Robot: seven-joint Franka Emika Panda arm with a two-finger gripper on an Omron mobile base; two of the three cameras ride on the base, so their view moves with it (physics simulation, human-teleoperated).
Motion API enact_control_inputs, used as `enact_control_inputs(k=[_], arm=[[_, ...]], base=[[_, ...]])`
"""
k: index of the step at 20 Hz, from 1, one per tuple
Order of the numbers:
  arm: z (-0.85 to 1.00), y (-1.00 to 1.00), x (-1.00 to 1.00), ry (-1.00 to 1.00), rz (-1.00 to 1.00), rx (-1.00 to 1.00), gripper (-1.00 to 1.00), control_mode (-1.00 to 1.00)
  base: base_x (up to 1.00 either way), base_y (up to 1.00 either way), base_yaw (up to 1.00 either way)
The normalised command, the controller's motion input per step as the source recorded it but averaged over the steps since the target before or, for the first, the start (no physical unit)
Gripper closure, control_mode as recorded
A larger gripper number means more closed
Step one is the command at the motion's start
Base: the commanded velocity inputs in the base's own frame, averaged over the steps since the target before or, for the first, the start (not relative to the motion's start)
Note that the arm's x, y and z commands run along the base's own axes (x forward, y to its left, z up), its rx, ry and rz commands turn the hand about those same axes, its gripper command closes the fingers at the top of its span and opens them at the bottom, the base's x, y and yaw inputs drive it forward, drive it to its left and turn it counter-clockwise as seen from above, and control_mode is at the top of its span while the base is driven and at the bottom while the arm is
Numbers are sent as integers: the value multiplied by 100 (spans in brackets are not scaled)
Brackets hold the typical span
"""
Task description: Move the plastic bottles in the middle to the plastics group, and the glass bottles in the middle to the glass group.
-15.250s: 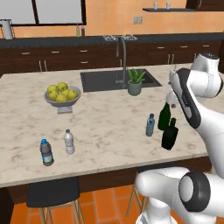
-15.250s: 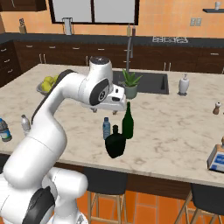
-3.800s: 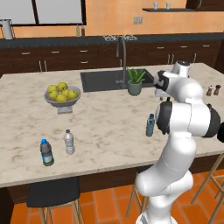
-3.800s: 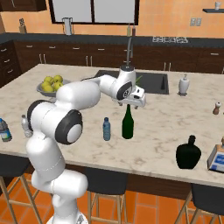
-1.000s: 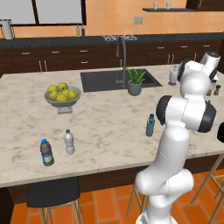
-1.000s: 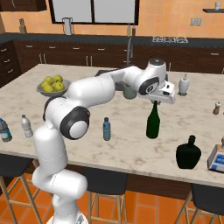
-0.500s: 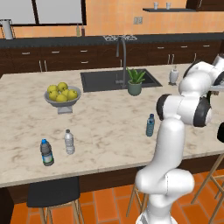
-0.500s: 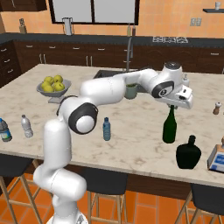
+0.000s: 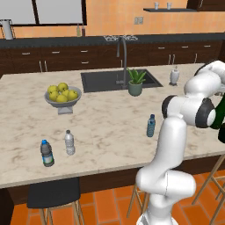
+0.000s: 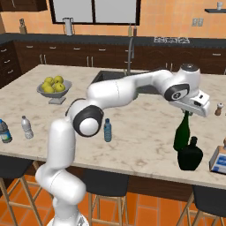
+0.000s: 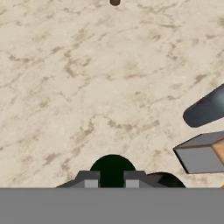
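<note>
My gripper (image 10: pixel 186 113) is shut on the neck of the dark green glass bottle (image 10: pixel 180 135), which stands upright at the counter's right end. It is just left of a stout dark glass bottle (image 10: pixel 190 155) of the glass group. In the hand view my gripper (image 11: pixel 112 178) has the green bottle top (image 11: pixel 112 168) between its fingertips, with the stout bottle (image 11: pixel 165 180) beside it. The slim blue plastic bottle (image 10: pixel 107 130) (image 9: pixel 150 125) stands mid-counter. The plastics group, a clear bottle (image 9: pixel 69 142) and a dark blue-capped one (image 9: pixel 46 153), is at the front left.
A fruit bowl (image 9: pixel 62 97), the sink (image 9: pixel 119 80), a potted plant (image 9: pixel 135 82) and a soap dispenser (image 9: pixel 174 76) lie further back. A small box (image 10: pixel 218 159) and a shaker (image 10: pixel 218 109) stand near the right edge. Stools (image 9: pixel 52 196) stand below the front edge.
The arm has swung right along the counter, carrying the green glass bottle until it stands close beside the stout dark bottle. The plastic bottles have stayed put.
</note>
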Motion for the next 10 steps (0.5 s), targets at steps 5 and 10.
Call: enact_control_inputs(k=[5,10], arm=[[-24,-4,-17,-1,-2,1,100,-100],[-26,-10,-7,-3,0,0,100,-100]], base=[[0,0,0],[0,0,0]])
